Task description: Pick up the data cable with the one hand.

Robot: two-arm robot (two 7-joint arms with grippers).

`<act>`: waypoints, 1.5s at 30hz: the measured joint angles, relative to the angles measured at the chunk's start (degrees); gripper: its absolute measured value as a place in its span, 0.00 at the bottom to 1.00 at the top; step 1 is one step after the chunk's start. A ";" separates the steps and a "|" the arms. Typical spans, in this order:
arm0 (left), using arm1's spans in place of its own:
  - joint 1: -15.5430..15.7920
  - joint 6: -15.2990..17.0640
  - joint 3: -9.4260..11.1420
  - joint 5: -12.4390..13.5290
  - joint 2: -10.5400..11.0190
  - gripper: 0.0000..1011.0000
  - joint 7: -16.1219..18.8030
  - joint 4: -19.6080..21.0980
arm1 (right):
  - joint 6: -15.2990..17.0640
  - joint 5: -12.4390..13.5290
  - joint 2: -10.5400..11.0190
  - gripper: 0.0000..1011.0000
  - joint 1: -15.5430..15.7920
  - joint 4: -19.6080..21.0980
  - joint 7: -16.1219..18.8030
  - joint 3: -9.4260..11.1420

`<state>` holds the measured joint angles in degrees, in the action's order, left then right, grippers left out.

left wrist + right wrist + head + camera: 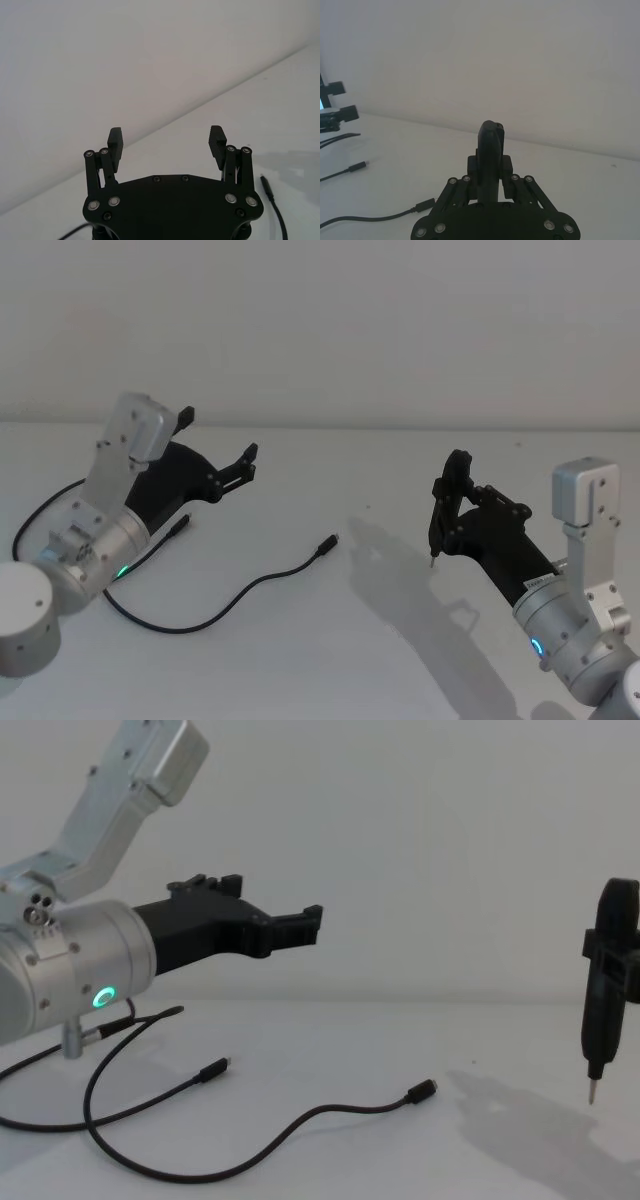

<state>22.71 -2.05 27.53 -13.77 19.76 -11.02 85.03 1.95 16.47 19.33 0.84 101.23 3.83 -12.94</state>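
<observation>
fingers spread wide and holding nothing, the left gripper hangs above the white table on the left, a green ring glowing on its silver wrist. from the chest view it sits well clear of the surface and touches nothing. the data cable lies flat on the table below and to the right of it. one plug rests just beside the left arm, and the cord curves toward the robot and then out to the other plug, between the two arms. a dark loop at the far left edge may be the same cord; it is hard to tell. on the right, well apart from the cable, the right gripper is held level, fingers closed around a black screwdriver-like tool, its thin point aimed down.
</observation>
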 joint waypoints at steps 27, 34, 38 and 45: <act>14.11 -3.93 2.48 -10.03 -2.70 0.99 -26.95 -16.62 | 0.00 0.00 0.00 0.27 0.00 0.00 0.00 0.00; 16.78 -3.28 3.52 -13.45 -3.10 0.99 -35.21 -20.35 | 0.00 0.00 0.00 0.27 0.00 0.00 0.00 0.00; 17.34 -2.46 4.10 -14.59 -3.09 0.99 -37.97 -21.19 | 0.00 0.00 0.00 0.27 0.00 0.00 0.00 0.00; 16.87 0.89 5.93 -16.17 -1.78 0.99 -42.20 -20.20 | 0.00 0.00 0.00 0.27 -0.01 0.00 0.00 0.00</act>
<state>39.58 -1.16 33.45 -29.93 17.98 -53.22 64.83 1.95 16.46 19.33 0.83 101.23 3.83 -12.94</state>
